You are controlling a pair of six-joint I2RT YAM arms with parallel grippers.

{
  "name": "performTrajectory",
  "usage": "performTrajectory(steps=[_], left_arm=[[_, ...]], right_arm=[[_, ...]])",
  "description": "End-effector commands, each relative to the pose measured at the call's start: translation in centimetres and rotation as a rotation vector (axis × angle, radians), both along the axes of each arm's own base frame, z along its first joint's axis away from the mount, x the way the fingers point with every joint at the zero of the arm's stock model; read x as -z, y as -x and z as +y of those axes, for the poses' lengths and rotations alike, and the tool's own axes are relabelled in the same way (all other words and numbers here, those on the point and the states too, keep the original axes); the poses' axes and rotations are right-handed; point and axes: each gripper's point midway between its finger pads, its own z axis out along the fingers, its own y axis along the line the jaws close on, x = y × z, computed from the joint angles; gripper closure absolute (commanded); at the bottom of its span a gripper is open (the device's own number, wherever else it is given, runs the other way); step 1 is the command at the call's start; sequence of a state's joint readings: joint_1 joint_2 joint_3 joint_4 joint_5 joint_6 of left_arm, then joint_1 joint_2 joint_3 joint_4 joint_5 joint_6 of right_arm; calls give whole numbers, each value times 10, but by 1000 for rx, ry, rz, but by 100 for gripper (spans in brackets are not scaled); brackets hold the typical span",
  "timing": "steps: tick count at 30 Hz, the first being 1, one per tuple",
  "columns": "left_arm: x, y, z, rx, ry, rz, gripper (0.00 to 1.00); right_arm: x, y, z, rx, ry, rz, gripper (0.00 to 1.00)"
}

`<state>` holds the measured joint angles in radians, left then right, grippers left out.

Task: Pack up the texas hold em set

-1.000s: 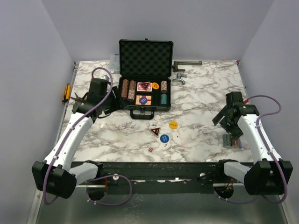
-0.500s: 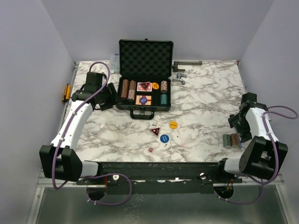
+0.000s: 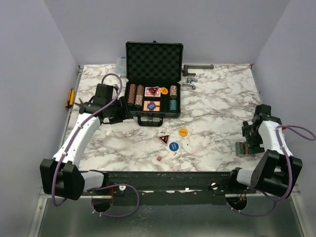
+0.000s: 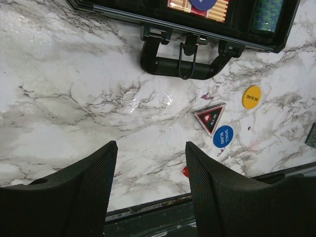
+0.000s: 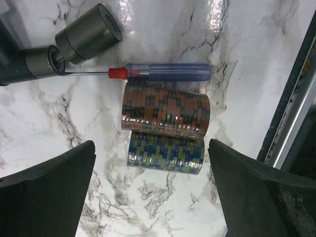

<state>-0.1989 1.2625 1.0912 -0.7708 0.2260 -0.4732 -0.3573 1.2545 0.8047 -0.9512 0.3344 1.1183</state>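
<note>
Triangle, discs before case; chip stacks far right

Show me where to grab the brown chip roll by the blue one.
Probably by its two flat ends, coming straight down from above. The brown chip roll lies on its side, with the screwdriver along one long side and the blue chip roll against the other, so only the ends are free.

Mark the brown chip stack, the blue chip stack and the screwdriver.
brown chip stack [image 5: 165, 114]: right wrist view, its side
blue chip stack [image 5: 165, 154]: right wrist view, its side
screwdriver [image 5: 168, 72]: right wrist view, handle
</note>
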Motion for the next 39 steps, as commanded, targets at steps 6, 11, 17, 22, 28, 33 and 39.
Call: performTrajectory(steps=[6, 11, 17, 22, 28, 33, 39], left_arm=[[4, 21, -5, 57, 23, -30, 42], [12, 30, -10, 81, 31, -16, 42], [16, 33, -11, 95, 29, -15, 42], [16, 34, -12, 105, 27, -21, 42], [18, 38, -12, 113, 22, -21, 42], [22, 42, -10, 114, 15, -20, 43], [24, 44, -9, 116, 4, -24, 44]], right_arm=[[1, 2, -14, 132, 54, -2, 0], [12, 13, -14, 121, 42, 59, 0], [27, 9, -10, 59, 3, 47, 0], [35, 7, -8, 33, 1, 31, 1], [30, 3, -15, 15, 38, 12, 19], [26, 2, -17, 5, 49, 4, 38], [18, -1, -16, -7, 43, -1, 57]])
